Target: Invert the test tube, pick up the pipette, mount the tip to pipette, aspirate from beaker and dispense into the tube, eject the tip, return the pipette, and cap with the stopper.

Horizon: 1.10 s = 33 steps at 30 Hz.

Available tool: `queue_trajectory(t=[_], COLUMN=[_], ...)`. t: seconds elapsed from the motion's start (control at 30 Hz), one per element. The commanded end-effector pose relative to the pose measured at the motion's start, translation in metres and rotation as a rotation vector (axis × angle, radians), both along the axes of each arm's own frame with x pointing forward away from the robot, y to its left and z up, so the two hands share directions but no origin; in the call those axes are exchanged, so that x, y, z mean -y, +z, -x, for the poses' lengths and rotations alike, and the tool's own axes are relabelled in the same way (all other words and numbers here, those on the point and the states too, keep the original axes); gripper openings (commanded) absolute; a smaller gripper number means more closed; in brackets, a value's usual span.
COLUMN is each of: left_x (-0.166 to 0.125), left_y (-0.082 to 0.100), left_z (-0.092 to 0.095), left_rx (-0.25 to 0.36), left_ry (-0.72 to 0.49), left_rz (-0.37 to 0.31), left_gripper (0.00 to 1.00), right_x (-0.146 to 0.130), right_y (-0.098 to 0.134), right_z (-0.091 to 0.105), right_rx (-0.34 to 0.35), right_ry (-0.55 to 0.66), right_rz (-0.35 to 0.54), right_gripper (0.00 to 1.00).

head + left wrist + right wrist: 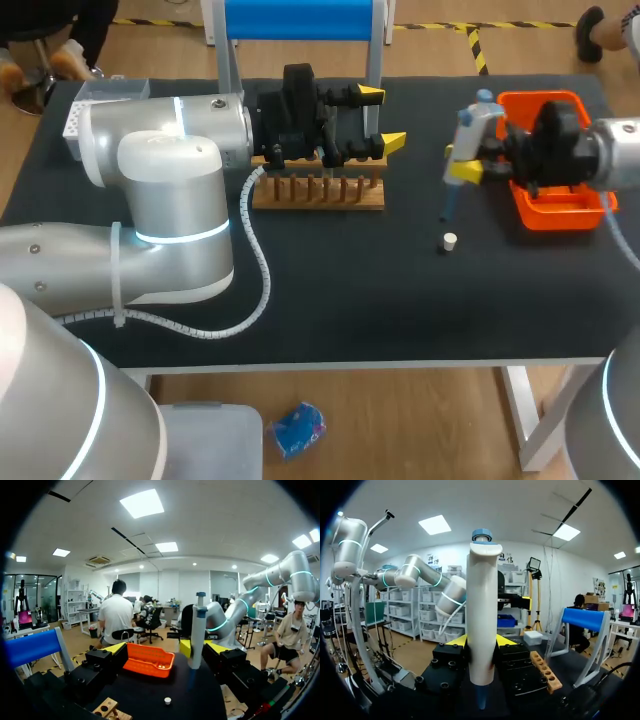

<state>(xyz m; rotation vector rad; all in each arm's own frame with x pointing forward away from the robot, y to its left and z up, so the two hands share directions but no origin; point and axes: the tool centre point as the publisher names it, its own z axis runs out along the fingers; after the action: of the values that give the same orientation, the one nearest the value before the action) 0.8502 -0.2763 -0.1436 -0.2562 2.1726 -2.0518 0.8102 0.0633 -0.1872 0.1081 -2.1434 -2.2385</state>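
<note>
Two arms work over one black desk (350,290). The left arm comes in from the left edge and the right arm from the right edge.

One pipette (470,135), pale grey with a blue cap, is clamped in the right gripper (465,160). A yellow-tipped finger presses it from each side. It stands roughly upright with its narrow blue end pointing down. It is right of the desk's middle, between the rack and the tray. From the right wrist, the pipette (482,620) fills the gap between the two fingers.

One small white stopper (450,240) lies on the desk near the pipette's lower end. The two do not touch.

One orange tray (570,212) sits by the right edge, partly covered by the right arm.

One wooden rack (318,195) with a single row of holes stands toward the far edge, left of the middle. The left gripper (382,118) hangs high above the desk. Its fingers are spread wide with nothing between them, and its yellow tips point toward the tray.

One blue-topped stand (300,20) rises at the far edge behind the rack. One white box (95,100) sits at the far left corner, behind the left arm.

The desk top is matt and dark all over.
</note>
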Motion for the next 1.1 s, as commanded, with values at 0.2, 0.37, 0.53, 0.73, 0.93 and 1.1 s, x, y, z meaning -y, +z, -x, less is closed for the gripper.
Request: queue_trajectory(t=[0.2, 0.37, 0.53, 0.73, 0.93, 1.1], left_x=[0.002, 0.002, 0.002, 0.002, 0.002, 0.002], left_y=[-0.001, -0.001, -0.001, -0.001, -0.001, -0.001], left_z=[0.001, 0.001, 0.001, 0.001, 0.001, 0.001], left_rx=[0.003, 0.003, 0.003, 0.003, 0.003, 0.003], left_ry=[0.006, 0.006, 0.006, 0.006, 0.006, 0.006], left_rz=[0.004, 0.004, 0.004, 0.004, 0.004, 0.004], left_gripper=[1.0, 1.0, 1.0, 1.0, 1.0, 1.0], right_x=[-0.048, -0.059, -0.065, -0.072, -0.077, -0.082], right_y=[0.0, -0.004, -0.003, 0.001, 0.003, 0.001], right_z=[-0.021, -0.023, -0.026, -0.026, -0.024, -0.024], right_rx=[0.025, 0.019, 0.013, 0.013, 0.013, 0.01], right_ry=[0.056, 0.033, 0.008, 0.01, 0.007, 0.004], right_rz=[-0.007, 0.042, 0.042, 0.033, 0.025, 0.019], right_gripper=[0.0, 0.0, 0.0, 0.0, 0.0, 0.0])
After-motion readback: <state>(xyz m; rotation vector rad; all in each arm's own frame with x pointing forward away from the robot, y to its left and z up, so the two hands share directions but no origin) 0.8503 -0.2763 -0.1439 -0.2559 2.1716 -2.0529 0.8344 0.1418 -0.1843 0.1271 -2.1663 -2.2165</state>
